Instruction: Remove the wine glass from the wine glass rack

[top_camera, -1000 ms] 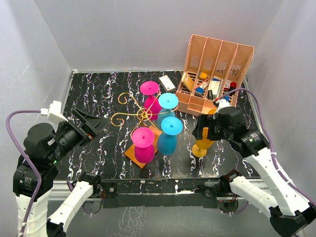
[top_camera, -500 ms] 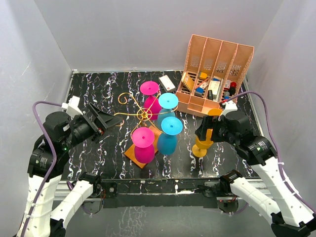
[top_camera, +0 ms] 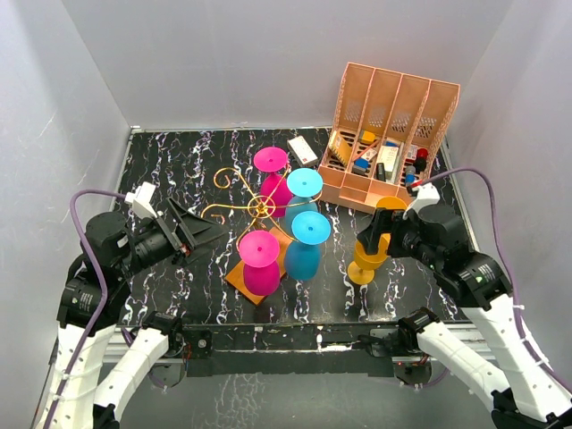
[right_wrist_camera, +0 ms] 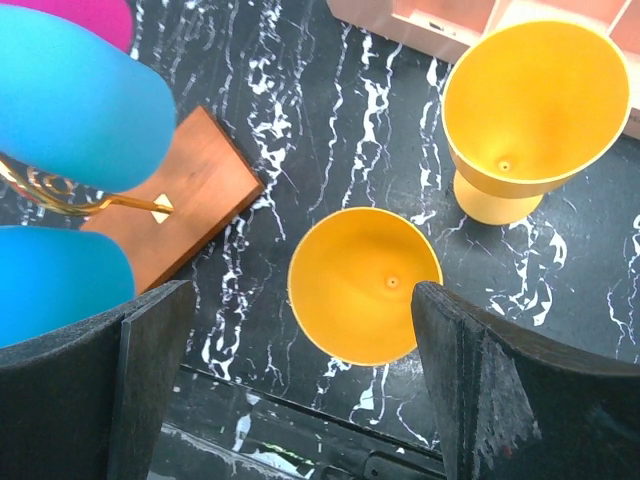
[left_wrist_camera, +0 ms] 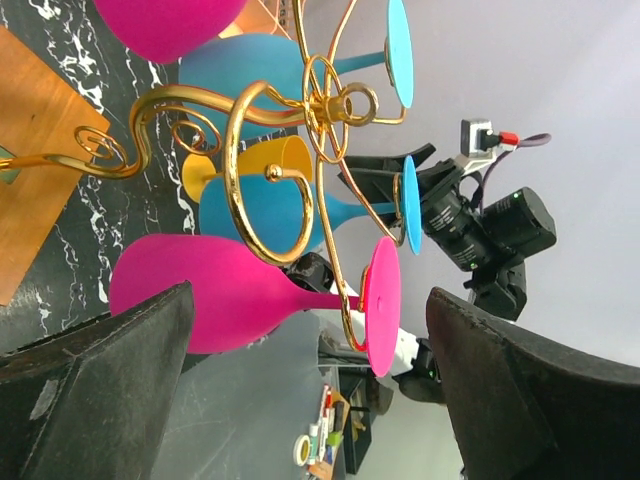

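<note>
The gold wire wine glass rack [top_camera: 260,207] stands on its orange base [top_camera: 239,279] at mid table. Two pink glasses [top_camera: 261,264] and two cyan glasses [top_camera: 304,250] hang upside down on its arms. In the left wrist view the rack [left_wrist_camera: 322,95] fills the frame, with the near pink glass [left_wrist_camera: 200,290] hooked on one arm. My left gripper [top_camera: 201,231] is open and empty just left of the rack, its jaws wide [left_wrist_camera: 310,400]. My right gripper [top_camera: 371,234] is open and empty above an upright yellow glass [right_wrist_camera: 365,285].
A second yellow glass [right_wrist_camera: 535,100] stands behind the first, near the salmon-pink slotted organiser [top_camera: 393,134] full of small items at the back right. A white card [top_camera: 302,148] lies behind the rack. Grey walls enclose the black marble table [top_camera: 179,170].
My left arm has swung right and brought its open gripper close to the rack. My right arm has drawn back a little to the right. The glasses have not moved.
</note>
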`<control>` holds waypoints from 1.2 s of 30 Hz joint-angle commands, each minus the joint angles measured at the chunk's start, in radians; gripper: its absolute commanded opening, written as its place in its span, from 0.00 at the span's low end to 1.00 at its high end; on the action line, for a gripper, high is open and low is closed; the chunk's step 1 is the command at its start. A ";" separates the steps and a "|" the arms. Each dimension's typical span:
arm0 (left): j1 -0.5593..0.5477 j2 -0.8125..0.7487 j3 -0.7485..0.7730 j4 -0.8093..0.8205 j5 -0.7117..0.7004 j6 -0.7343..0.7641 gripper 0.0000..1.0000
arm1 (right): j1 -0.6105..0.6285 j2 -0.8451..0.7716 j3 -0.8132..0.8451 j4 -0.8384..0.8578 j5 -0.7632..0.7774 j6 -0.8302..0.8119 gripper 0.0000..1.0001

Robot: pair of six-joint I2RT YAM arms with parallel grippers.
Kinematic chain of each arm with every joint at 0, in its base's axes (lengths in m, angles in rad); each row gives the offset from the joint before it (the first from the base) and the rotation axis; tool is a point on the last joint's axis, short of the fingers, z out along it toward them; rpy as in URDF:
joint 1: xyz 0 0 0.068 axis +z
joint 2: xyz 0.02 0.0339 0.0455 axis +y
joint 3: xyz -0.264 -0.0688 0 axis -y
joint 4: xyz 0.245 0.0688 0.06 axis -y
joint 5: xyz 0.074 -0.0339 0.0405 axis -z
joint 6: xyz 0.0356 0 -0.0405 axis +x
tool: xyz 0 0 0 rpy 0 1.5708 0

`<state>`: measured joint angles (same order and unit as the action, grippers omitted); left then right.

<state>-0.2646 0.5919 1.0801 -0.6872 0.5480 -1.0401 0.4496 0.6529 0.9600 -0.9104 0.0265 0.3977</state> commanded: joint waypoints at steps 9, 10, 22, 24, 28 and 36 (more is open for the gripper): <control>0.004 -0.020 0.000 0.036 0.080 0.058 0.97 | -0.002 0.140 0.402 -0.023 -0.174 0.209 0.99; 0.004 -0.018 -0.002 0.034 0.082 0.063 0.97 | -0.002 0.151 0.417 -0.018 -0.193 0.224 0.99; 0.003 -0.006 0.066 -0.021 0.038 0.133 0.97 | -0.002 0.156 0.356 0.140 -0.418 0.424 0.99; 0.004 -0.004 0.078 -0.033 0.028 0.150 0.97 | -0.002 0.150 0.340 0.165 -0.439 0.452 0.99; 0.004 -0.002 0.104 -0.046 0.005 0.175 0.97 | -0.002 0.143 0.336 0.170 -0.433 0.488 0.99; 0.004 0.051 0.200 -0.086 -0.036 0.239 0.97 | -0.002 0.127 0.279 0.159 -0.468 0.452 0.94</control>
<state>-0.2646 0.6083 1.2072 -0.7544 0.5388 -0.8577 0.4496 0.7895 1.2507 -0.8040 -0.4019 0.8642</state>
